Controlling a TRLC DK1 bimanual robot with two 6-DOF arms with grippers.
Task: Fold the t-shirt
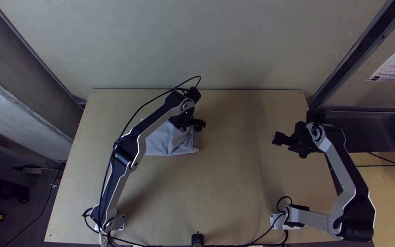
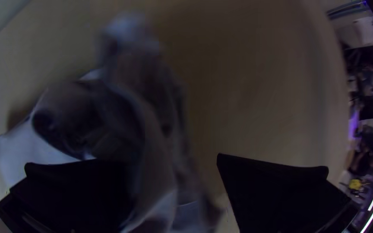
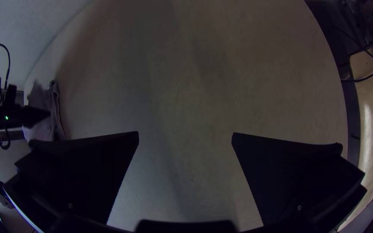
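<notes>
Right now the left gripper (image 1: 191,125) is hanging over the t-shirt (image 1: 164,141), and its released fingers (image 2: 277,190) are standing wide apart. In its wrist view, a loose, raised fold of the cloth is showing in the gap, lying much closer to one finger than to the other; whether it is touching either one, I cannot tell.

The grey t-shirt is lying in a small, rumpled bundle on the far left part of the wooden table (image 1: 234,192), partly hidden beneath the left arm (image 1: 125,153). Its near edge is running fairly straight, while creases are gathering toward the side nearer the middle of the table. In the left wrist view, a paler, flatter corner is sticking out beside the bunched part, and a dark hollow is opening among the folds.

Well apart from the cloth, the right gripper (image 1: 290,148) is hanging over the right part of the table, also released, its fingers spreading wide with bare wood showing between them. The right arm (image 1: 355,192) is bending outward past the table's side. A black cable (image 1: 194,78) is looping over the left arm's wrist.
</notes>
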